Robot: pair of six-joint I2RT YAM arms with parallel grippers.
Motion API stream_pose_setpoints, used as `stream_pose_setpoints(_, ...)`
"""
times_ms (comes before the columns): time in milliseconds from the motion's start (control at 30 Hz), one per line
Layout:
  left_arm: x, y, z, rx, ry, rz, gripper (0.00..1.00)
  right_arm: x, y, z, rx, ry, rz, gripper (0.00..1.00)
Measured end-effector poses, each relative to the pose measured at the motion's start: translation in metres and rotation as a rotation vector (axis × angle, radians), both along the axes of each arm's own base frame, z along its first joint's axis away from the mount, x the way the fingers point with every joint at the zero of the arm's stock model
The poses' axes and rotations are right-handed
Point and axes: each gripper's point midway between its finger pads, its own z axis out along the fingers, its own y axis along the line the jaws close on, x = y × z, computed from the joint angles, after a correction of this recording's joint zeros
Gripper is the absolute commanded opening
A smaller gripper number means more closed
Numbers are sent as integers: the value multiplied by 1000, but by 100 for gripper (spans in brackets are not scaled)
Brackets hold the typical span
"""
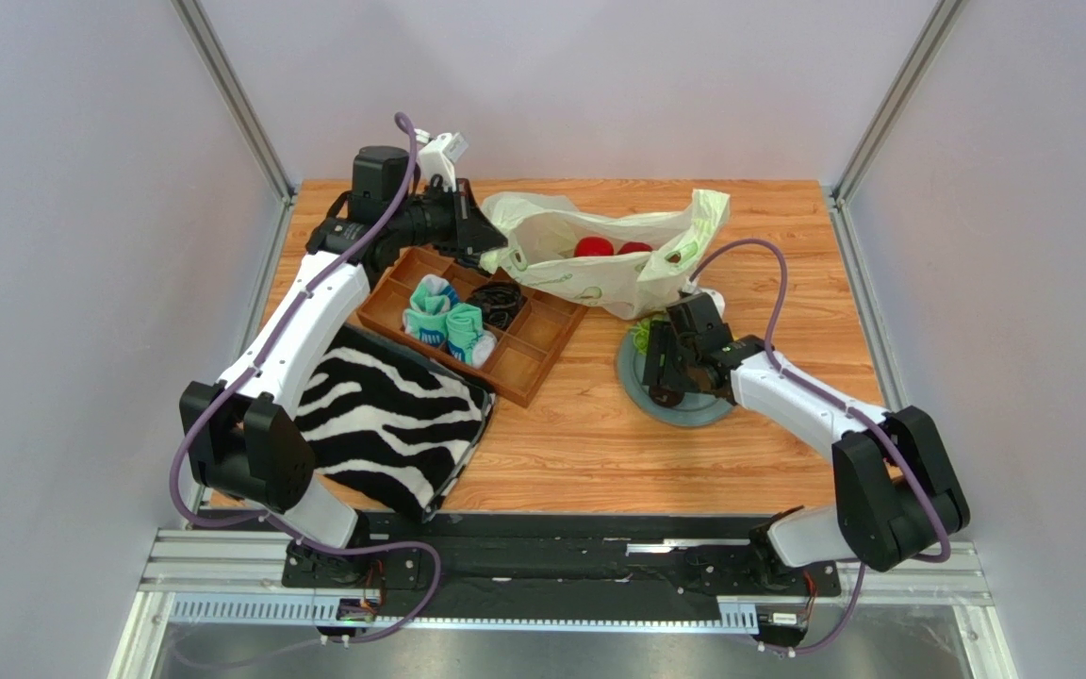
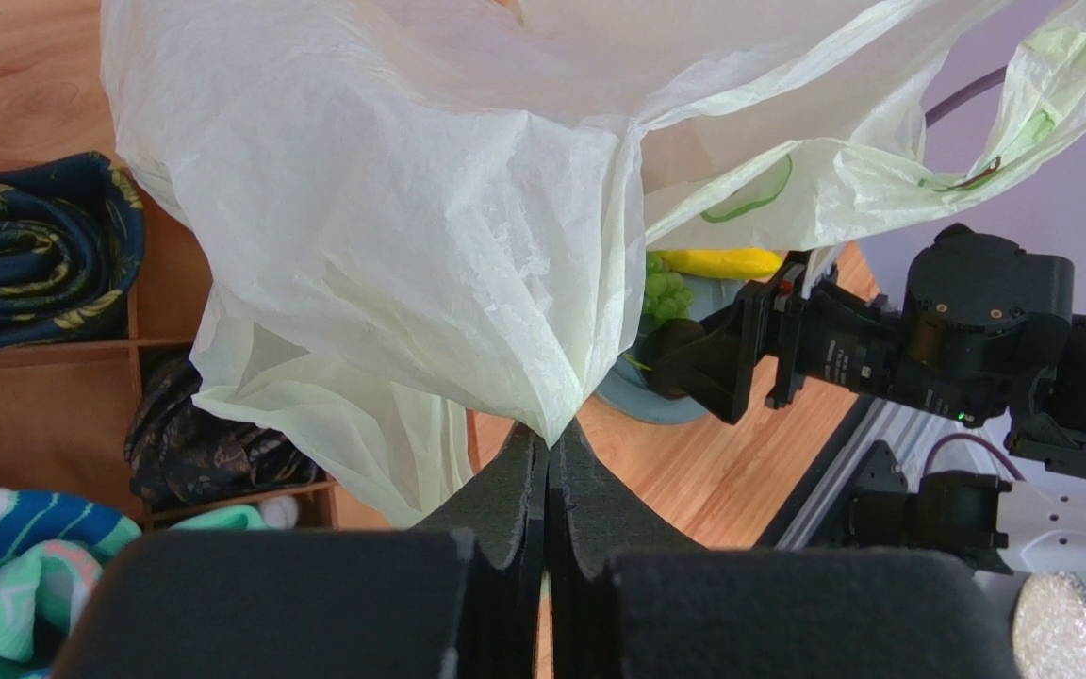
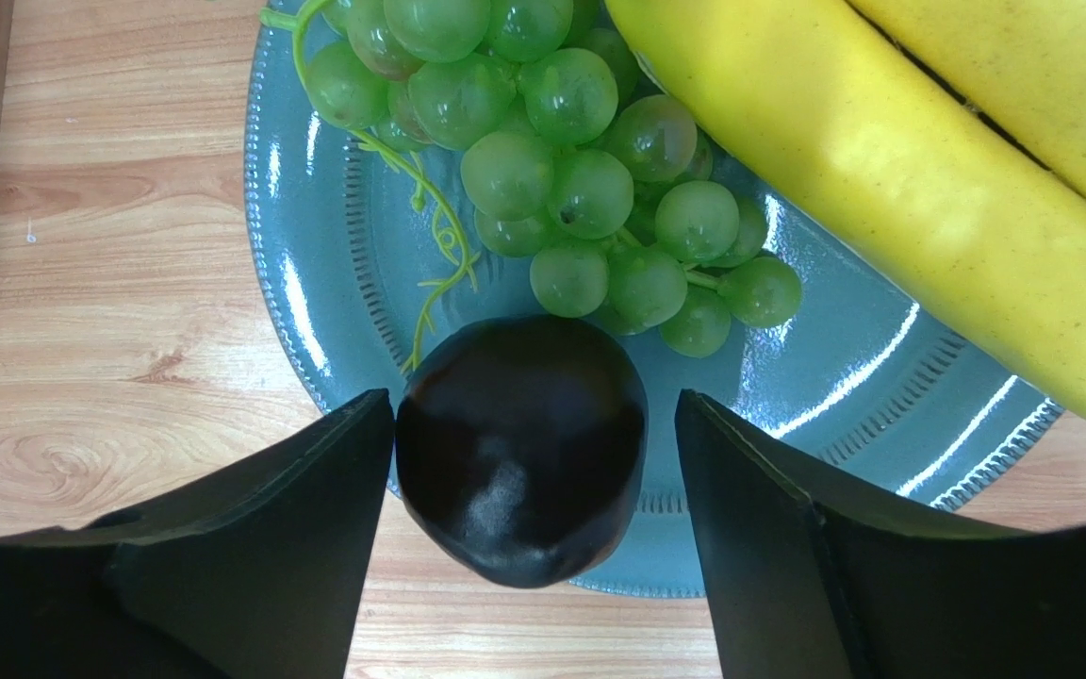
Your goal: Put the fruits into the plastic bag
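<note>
Where the blue plate [image 3: 322, 255] sits on the wooden table [image 1: 606, 453], a dark fruit [image 3: 521, 446] rests at the plate's edge, round and shiny. The right gripper [image 3: 535, 403] is down over it with its two black fingers [image 3: 294, 538] spread wide, one on each side of the fruit. One finger is right up against the fruit and the other has a small gap, so the fruit is not squeezed. Just past the dark fruit lies a bunch of green grapes [image 3: 563, 156]. Beside the grapes lie two yellow bananas [image 3: 903, 212], all on the same plate. Behind the plate, toward the far side of the table, is the thin pale bag [image 1: 606, 255]. Its mouth is open, and two red fruits [image 1: 593, 246] show inside it. The left gripper [image 2: 549, 467] has its fingers shut tight on a bit of the bag, and the crinkly plastic rises from them in folds. To the left of the bag and the plate is a brown tray [image 1: 535, 361] with little boxes in it. Rolled socks [image 1: 450, 323] in blue-green and white fill one box, and dark rolled ones sit in others. A black and white striped cloth [image 1: 386, 418] lies right beside the tray, at the near left of the table.
</note>
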Motion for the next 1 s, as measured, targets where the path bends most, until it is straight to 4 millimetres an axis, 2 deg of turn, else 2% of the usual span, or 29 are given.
stream_pose_setpoints(67,0,0,0,0,0,0,0,1,1,-2,3,0,-2,59)
stream_pose_setpoints(167,0,0,0,0,0,0,0,2,2,-3,8,-2,-1,49)
stream_pose_setpoints(367,0,0,0,0,0,0,0,3,3,-3,12,-3,-2,39)
stream_pose_setpoints(600,0,0,0,0,0,0,0,-4,5,5,7,-38,20,35)
stream_pose_setpoints(700,0,0,0,0,0,0,0,-13,17,26,13,-116,81,35)
stream_pose_setpoints(900,0,0,0,-1,0,-1,0,-30,63,97,131,-360,294,34)
stream_pose_setpoints(1000,0,0,0,-2,1,-2,0,-38,83,127,190,-441,386,35)
